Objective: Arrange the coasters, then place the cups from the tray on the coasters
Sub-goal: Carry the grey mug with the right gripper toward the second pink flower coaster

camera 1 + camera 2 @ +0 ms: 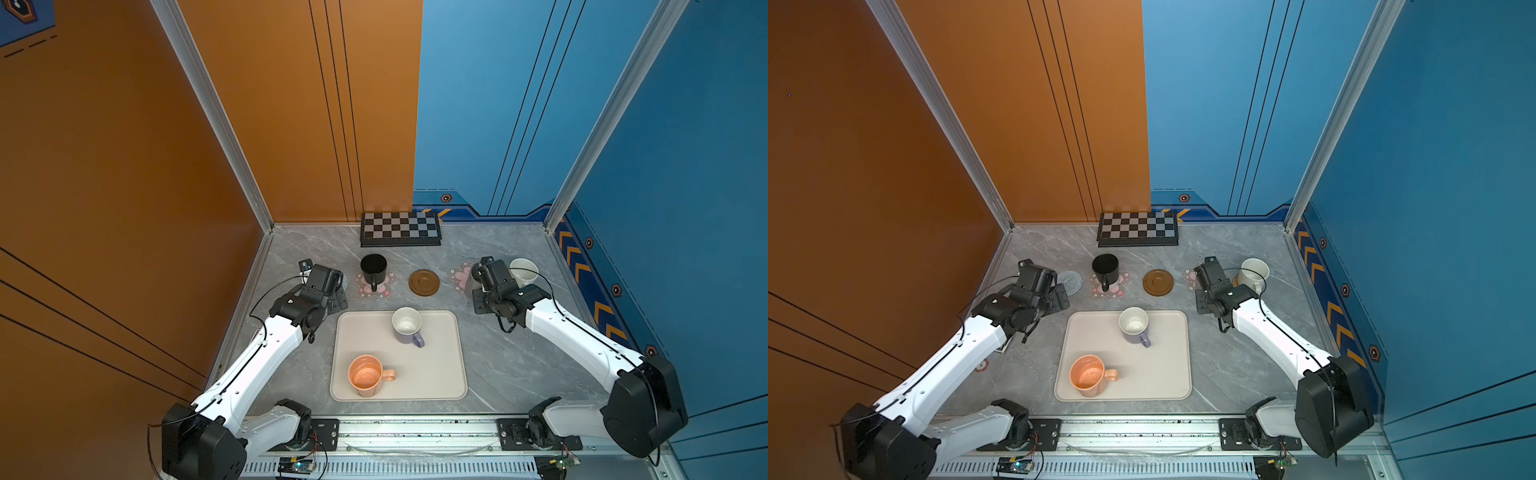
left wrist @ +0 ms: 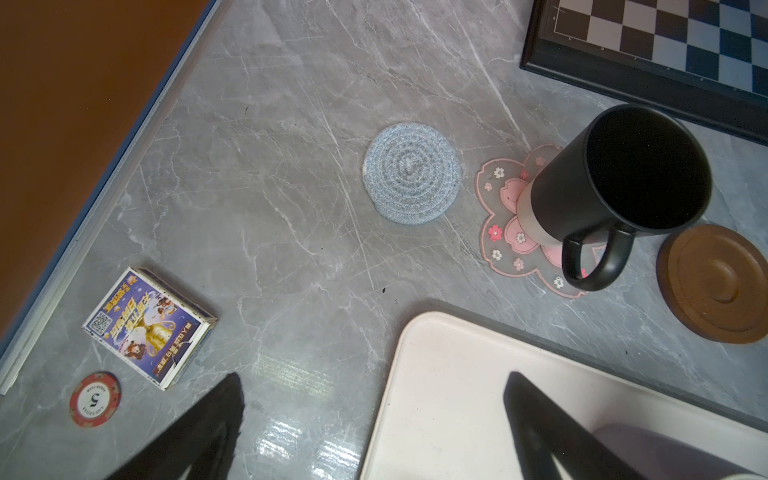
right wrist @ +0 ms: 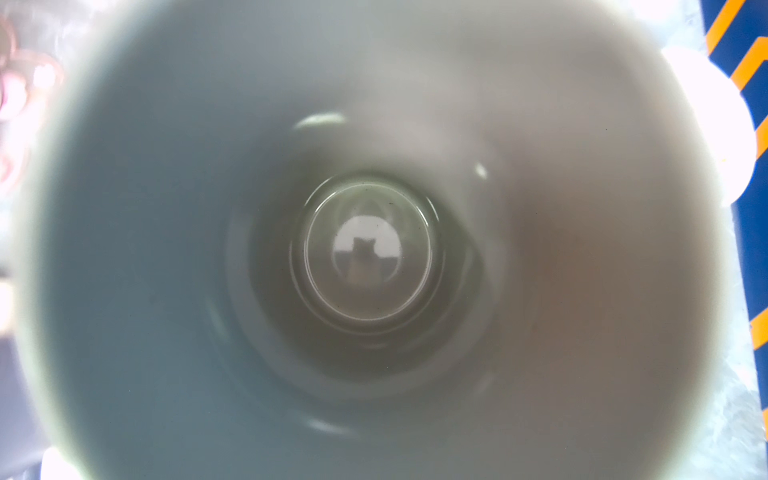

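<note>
The left arm reaches forward along the tray's (image 1: 399, 386) left side, wrist bent downward. The left gripper (image 2: 374, 378) hangs above the bench (image 2: 291, 257) off the tray's far-left corner, jaws wide apart with nothing between them. The right arm mirrors it beyond the tray's far-right corner, its wrist pitched down. The right gripper (image 1: 1209, 272) is well above a pink flower coaster (image 1: 459, 276). Its wrist camera looks straight down into the grey cup (image 3: 166, 291), whose glazed bottom fills the view. The jaws are hidden, so I cannot tell whether they grip it.

The tray holds two upright cups: the lavender cup (image 1: 407, 326) against its far edge and the orange cup (image 1: 365, 376) in its near-left part.

Beyond the tray's far edge runs a row of coasters:
- The blue-grey coaster (image 2: 412, 172) lies bare.
- A second pink flower coaster (image 1: 384, 289) carries the black cup (image 1: 373, 268).
- The brown coaster (image 1: 424, 282) is bare.

Farthest right of the tray, the white speckled cup (image 1: 1255, 274) stands on a tan coaster (image 1: 1235, 279).
</note>
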Controlling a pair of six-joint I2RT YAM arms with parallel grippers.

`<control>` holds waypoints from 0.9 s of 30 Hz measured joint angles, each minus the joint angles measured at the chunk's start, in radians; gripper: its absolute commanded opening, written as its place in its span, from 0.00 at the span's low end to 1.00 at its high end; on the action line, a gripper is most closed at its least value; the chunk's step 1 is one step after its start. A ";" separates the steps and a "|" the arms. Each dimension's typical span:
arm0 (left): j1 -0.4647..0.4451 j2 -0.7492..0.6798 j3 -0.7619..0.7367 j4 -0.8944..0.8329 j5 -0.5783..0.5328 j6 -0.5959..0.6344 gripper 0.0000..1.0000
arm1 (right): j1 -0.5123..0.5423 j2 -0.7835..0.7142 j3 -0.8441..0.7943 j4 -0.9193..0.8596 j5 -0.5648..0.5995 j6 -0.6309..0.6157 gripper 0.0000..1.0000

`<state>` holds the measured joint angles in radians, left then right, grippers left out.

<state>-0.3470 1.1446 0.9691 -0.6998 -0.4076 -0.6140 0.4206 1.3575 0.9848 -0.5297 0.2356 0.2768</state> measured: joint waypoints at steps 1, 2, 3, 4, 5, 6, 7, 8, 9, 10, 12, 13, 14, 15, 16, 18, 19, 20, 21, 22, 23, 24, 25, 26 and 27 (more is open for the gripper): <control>0.000 0.005 0.003 0.000 0.000 0.000 0.98 | -0.012 0.012 0.005 0.013 -0.002 -0.001 0.00; 0.000 0.008 0.005 0.000 0.000 0.000 0.98 | -0.024 0.025 0.008 0.029 -0.005 -0.001 0.00; 0.000 0.010 0.006 -0.001 0.000 0.001 0.98 | -0.034 0.034 0.011 0.039 -0.007 -0.001 0.00; 0.000 0.010 0.008 -0.001 0.000 0.003 0.98 | -0.043 0.047 0.016 0.051 -0.010 -0.001 0.00; 0.001 0.010 0.009 -0.002 -0.002 0.005 0.98 | -0.051 0.061 0.024 0.058 -0.013 -0.002 0.00; 0.002 0.010 0.010 -0.002 -0.003 0.007 0.98 | -0.057 0.072 0.029 0.067 -0.015 -0.004 0.00; 0.004 0.011 0.013 -0.004 -0.004 0.008 0.98 | -0.062 0.084 0.034 0.077 -0.015 -0.006 0.00; 0.006 0.011 0.014 -0.006 -0.005 0.011 0.98 | -0.066 0.098 0.040 0.089 -0.016 -0.009 0.00; 0.009 0.011 0.016 -0.008 -0.008 0.011 0.98 | -0.067 0.108 0.043 0.100 -0.018 -0.011 0.00; 0.012 0.011 0.017 -0.008 -0.010 0.013 0.98 | -0.068 0.116 0.045 0.111 -0.019 -0.013 0.00; 0.016 0.014 0.021 -0.009 -0.011 0.015 0.98 | -0.068 0.135 0.047 0.134 -0.022 -0.015 0.00; 0.019 0.016 0.023 -0.009 -0.011 0.015 0.98 | -0.069 0.146 0.047 0.149 -0.023 -0.016 0.00; 0.019 0.018 0.023 -0.009 -0.011 0.015 0.98 | -0.069 0.158 0.047 0.163 -0.023 -0.018 0.00; 0.021 0.020 0.023 -0.009 -0.011 0.015 0.98 | -0.069 0.166 0.047 0.173 -0.024 -0.019 0.00; 0.021 0.023 0.024 -0.010 -0.011 0.015 0.98 | -0.069 0.176 0.047 0.187 -0.024 -0.019 0.00; 0.022 0.031 0.025 -0.011 -0.011 0.016 0.98 | -0.072 0.193 0.047 0.212 -0.024 -0.019 0.00; 0.024 0.033 0.026 -0.013 -0.011 0.016 0.98 | -0.074 0.203 0.048 0.225 -0.023 -0.019 0.00; 0.026 0.036 0.026 -0.016 -0.011 0.016 0.98 | -0.077 0.215 0.052 0.232 -0.022 -0.019 0.00; 0.028 0.037 0.026 -0.019 -0.012 0.018 0.98 | -0.080 0.227 0.057 0.238 -0.022 -0.019 0.00; 0.031 0.038 0.026 -0.021 -0.012 0.019 0.98 | -0.084 0.242 0.063 0.248 -0.022 -0.019 0.00; 0.032 0.039 0.026 -0.025 -0.014 0.022 0.98 | -0.087 0.254 0.067 0.256 -0.022 -0.019 0.00; 0.034 0.039 0.026 -0.027 -0.015 0.022 0.98 | -0.090 0.265 0.073 0.259 -0.021 -0.019 0.00; 0.035 0.039 0.026 -0.030 -0.016 0.022 0.98 | -0.093 0.277 0.079 0.263 -0.022 -0.019 0.00; 0.037 0.039 0.026 -0.031 -0.018 0.022 0.98 | -0.095 0.289 0.088 0.264 -0.021 -0.019 0.00; 0.038 0.039 0.026 -0.032 -0.019 0.022 0.98 | -0.097 0.299 0.094 0.269 -0.022 -0.019 0.00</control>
<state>-0.3088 1.1831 0.9951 -0.7315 -0.4263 -0.5919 0.3237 1.6562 1.0786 -0.2611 0.2138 0.2577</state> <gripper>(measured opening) 0.980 0.147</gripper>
